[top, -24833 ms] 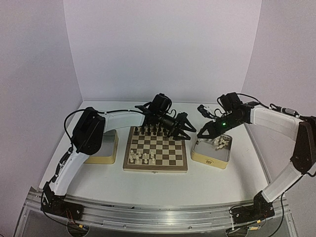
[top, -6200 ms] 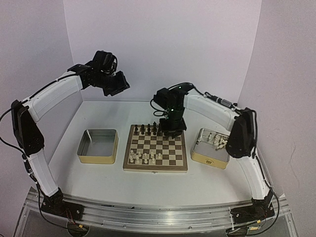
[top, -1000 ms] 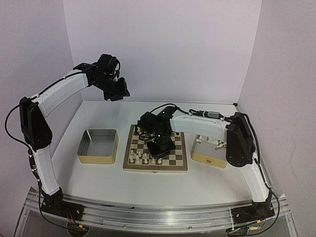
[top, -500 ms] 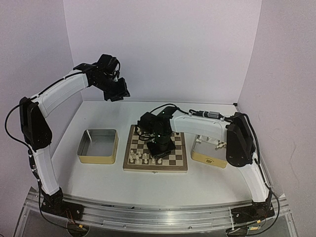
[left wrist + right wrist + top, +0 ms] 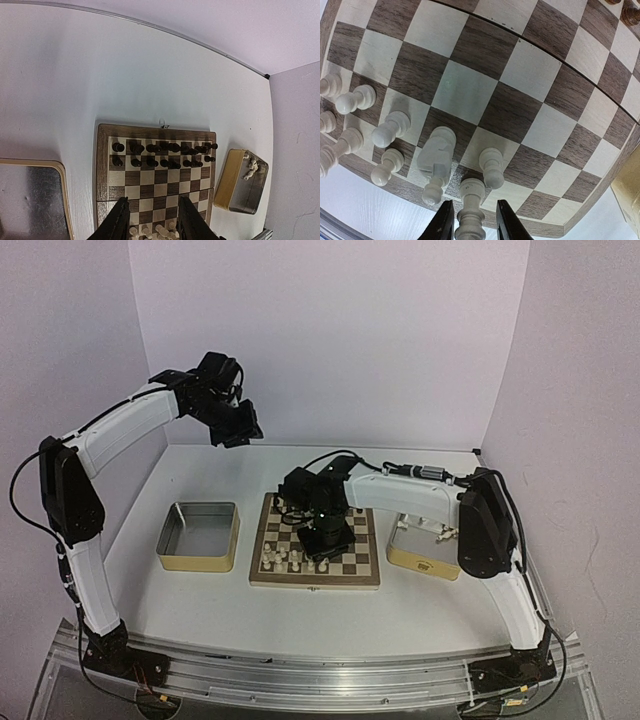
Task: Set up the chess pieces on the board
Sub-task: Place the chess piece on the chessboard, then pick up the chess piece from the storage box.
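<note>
The board lies mid-table, with dark pieces along its far rows and several cream-white chess pieces on its near-left squares. My right gripper hangs low over the near rows. In the right wrist view its fingers straddle one upright white piece at the board's near edge, with a gap on each side, so the right gripper is open. My left gripper is raised high at the back left, open and empty, and the left gripper looks down on the board.
An empty metal tin sits left of the board. A second tin on the right holds a few white pieces. Dark pieces fill the two far rows. Lilac walls close in the back and sides.
The right gripper's fingers have spread apart around the white piece at the board's near edge. Both arms have shifted too: the left gripper has risen and the right gripper has come down.
</note>
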Controlling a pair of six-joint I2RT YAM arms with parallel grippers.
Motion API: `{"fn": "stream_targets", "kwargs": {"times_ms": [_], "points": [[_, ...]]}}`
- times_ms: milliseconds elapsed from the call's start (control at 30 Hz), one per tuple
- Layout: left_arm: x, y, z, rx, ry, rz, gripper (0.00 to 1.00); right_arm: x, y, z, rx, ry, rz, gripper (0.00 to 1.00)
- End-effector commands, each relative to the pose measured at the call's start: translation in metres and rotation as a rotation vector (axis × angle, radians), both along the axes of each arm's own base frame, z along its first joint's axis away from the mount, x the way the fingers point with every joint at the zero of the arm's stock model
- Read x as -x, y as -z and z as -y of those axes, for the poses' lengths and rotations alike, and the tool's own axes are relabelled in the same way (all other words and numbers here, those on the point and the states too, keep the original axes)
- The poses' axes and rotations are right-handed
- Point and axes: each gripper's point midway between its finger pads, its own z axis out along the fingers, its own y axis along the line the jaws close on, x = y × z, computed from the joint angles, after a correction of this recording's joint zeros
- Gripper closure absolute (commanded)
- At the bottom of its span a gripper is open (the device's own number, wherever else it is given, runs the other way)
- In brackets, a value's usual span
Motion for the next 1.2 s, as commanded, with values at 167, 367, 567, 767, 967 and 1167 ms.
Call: {"fn": "stream_targets", "kwargs": {"times_ms": [167, 367, 567, 767, 967, 1167], "points": [[0.001, -0.034, 0.004, 0.072, 0.01, 0.074, 0.67, -0.012, -0.044, -0.013, -0.077, 0.001, 0.087, 0.69], [0.001, -0.035, 0.006, 0.082, 0.017, 0.077, 0.67, -0.016, -0.074, -0.01, -0.099, 0.02, 0.131, 0.69], [0.004, -0.04, 0.029, 0.103, 0.077, 0.088, 0.67, -0.037, -0.117, 0.03, -0.043, 0.088, 0.276, 0.68], [0.018, -0.05, 0.096, 0.077, 0.221, 0.131, 0.67, -0.07, -0.136, 0.127, -0.005, 0.334, 0.301, 0.68], [0.037, -0.03, 0.153, 0.146, 0.382, 0.081, 0.67, -0.083, -0.105, 0.193, -0.078, 0.458, 0.177, 0.7], [0.049, -0.017, 0.183, 0.188, 0.488, 0.043, 0.67, -0.092, -0.077, 0.196, -0.209, 0.189, 0.174, 0.72]]}}
